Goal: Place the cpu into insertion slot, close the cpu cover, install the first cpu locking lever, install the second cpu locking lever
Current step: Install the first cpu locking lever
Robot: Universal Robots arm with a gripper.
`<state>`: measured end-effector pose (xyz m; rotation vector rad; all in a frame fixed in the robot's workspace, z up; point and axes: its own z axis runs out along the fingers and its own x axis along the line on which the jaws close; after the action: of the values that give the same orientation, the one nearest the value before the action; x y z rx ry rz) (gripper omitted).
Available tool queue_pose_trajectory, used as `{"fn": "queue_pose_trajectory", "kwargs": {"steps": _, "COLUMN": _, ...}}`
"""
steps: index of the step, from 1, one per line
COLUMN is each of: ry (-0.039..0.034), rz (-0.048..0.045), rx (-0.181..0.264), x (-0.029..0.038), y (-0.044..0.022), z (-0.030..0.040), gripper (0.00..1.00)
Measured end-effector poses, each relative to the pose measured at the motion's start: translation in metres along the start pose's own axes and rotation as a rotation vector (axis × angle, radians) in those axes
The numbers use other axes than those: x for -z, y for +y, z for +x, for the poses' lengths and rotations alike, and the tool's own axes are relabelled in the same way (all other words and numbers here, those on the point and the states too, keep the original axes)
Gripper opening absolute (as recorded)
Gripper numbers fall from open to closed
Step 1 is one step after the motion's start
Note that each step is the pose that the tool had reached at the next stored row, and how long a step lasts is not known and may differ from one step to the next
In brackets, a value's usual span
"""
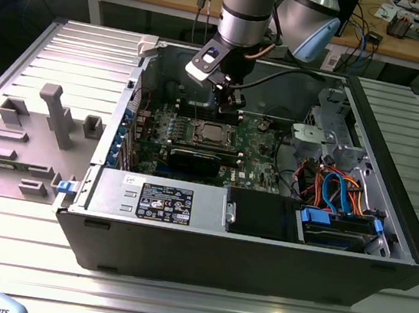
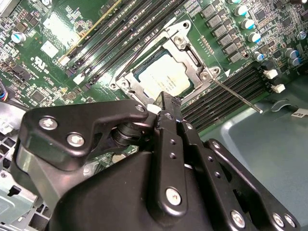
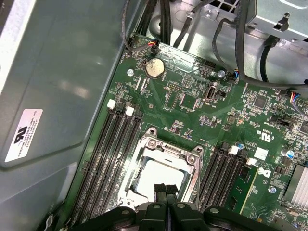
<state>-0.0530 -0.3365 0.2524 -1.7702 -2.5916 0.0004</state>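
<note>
black slots point(image 3: 107, 161) beside cpu cover point(image 3: 169, 146)

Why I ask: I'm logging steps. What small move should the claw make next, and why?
Probably shift the shut claw toward the thin lever: the cpu already sits under the lowered cpu cover, while that lever seems to jut out unlatched.

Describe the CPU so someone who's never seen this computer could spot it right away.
Look inside the open computer case at the green motherboard; near its middle, between rows of long black memory slots, sits a square silvery metal frame, the cpu cover. The cpu is the flat pale grey square showing through that frame's window, the only smooth plain plate among busy circuitry.
</note>
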Motion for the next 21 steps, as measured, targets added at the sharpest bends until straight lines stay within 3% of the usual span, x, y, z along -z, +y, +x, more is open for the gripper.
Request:
{"fn": "queue_pose_trajectory", "kwargs": {"steps": 6, "ry": 0.0000, "rz": 0.0000, "rx": 0.011, "x": 0.0000, "y": 0.0000, "z": 0.0000, "gripper": 0.11}}
{"fn": "queue_pose_trajectory", "kwargs": {"steps": 14, "ry": -0.0001, "rz": 0.0002, "rx": 0.103, "x": 0.0000, "y": -0.0001, "z": -0.0001, "gripper": 0.11}}
{"fn": "queue_pose_trajectory", "kwargs": {"steps": 21, "ry": -0.0002, "rz": 0.0002, "rx": 0.106, "x": 0.0000, "y": -0.0001, "z": -0.0001, "gripper": 0.11}}
